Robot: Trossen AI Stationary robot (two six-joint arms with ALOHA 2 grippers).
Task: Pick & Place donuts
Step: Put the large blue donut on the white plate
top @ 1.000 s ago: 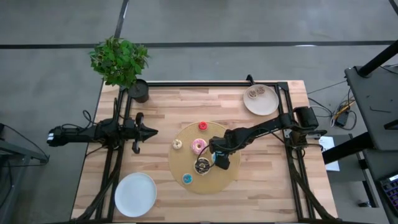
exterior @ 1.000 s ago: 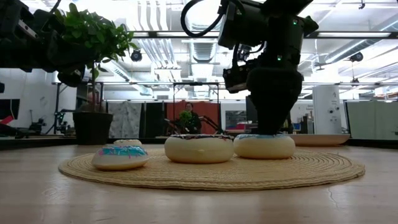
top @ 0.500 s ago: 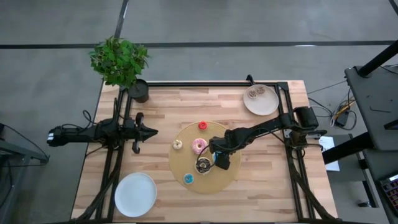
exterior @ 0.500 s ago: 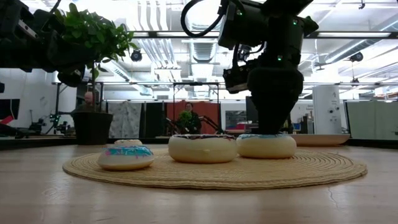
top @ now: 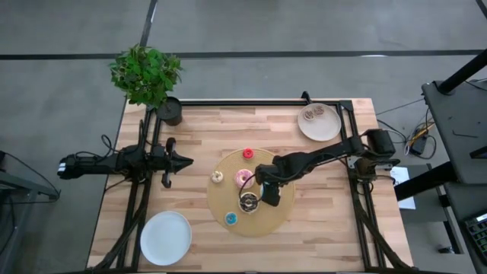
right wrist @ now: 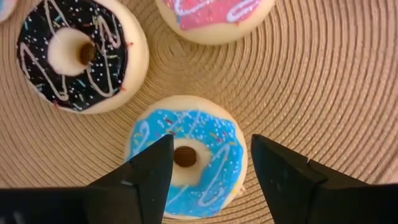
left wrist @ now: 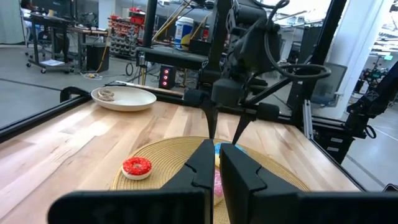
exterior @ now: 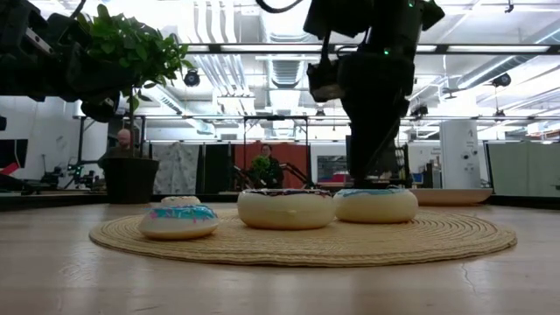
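Several toy donuts lie on a round woven mat (top: 280, 217): red (top: 248, 154), cream (top: 217, 176), pink (top: 243, 179), chocolate (right wrist: 81, 53), a tiny blue one (top: 229, 218) and a light-blue one (right wrist: 186, 155). My right gripper (right wrist: 211, 174) points steeply down, open, just over the light-blue donut, a finger above each side. That donut rests flat on the mat (exterior: 376, 206). My left gripper (top: 186, 160) waits shut at the table's left. My right gripper comes from above, its fingertips (exterior: 374, 181) right at the light-blue donut's iced top (exterior: 376, 192). Whether they touch it I cannot tell. The donut lies flat on the mat.
A white plate (top: 319, 129) at the far right holds two brownish donuts (top: 310, 115). Another white plate (top: 166, 237) sits at the near left. A potted plant (top: 148, 76) stands at the far left corner. Dark frame rails run along both table sides.
My right gripper has risen from low around the light-blue donut to just above it. The donut has stayed flat on the mat.
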